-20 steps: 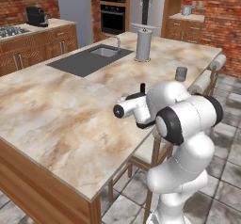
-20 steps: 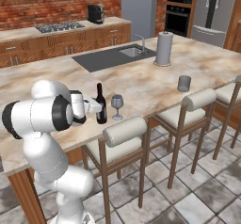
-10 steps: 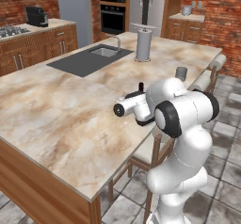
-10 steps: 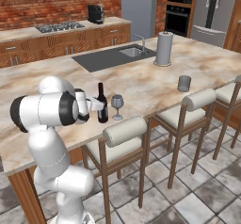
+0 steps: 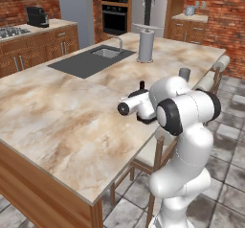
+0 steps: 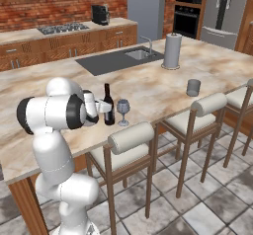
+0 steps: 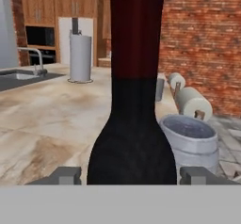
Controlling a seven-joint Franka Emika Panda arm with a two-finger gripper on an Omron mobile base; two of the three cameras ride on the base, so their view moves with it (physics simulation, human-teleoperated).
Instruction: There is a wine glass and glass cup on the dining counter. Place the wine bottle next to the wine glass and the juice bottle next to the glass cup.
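The wine bottle (image 6: 108, 106), dark with a red-capped neck, stands upright on the dining counter (image 6: 163, 88), just left of the small stemmed wine glass (image 6: 122, 109). My gripper (image 6: 103, 105) is shut on the bottle's body. In the hand view the wine bottle (image 7: 132, 124) is at the centre, with my gripper (image 7: 131, 175) at its sides, and the wine glass (image 7: 190, 138) is just to the right of it. Only the red cap of the wine bottle (image 5: 141, 85) rises above my arm. The grey glass cup (image 6: 193, 87) stands far to the right near the stools. The juice bottle is out of view.
A white paper-towel roll (image 6: 172, 51) stands by the inset sink (image 6: 118, 61) at the back of the island. Padded stools (image 6: 131, 140) line the near edge. A wall counter with a stove and coffee machine (image 6: 100, 14) runs behind.
My arm has turned and stretched forward a little, and the wine bottle has come slightly closer to the wine glass. The glass and the cup have stayed put.
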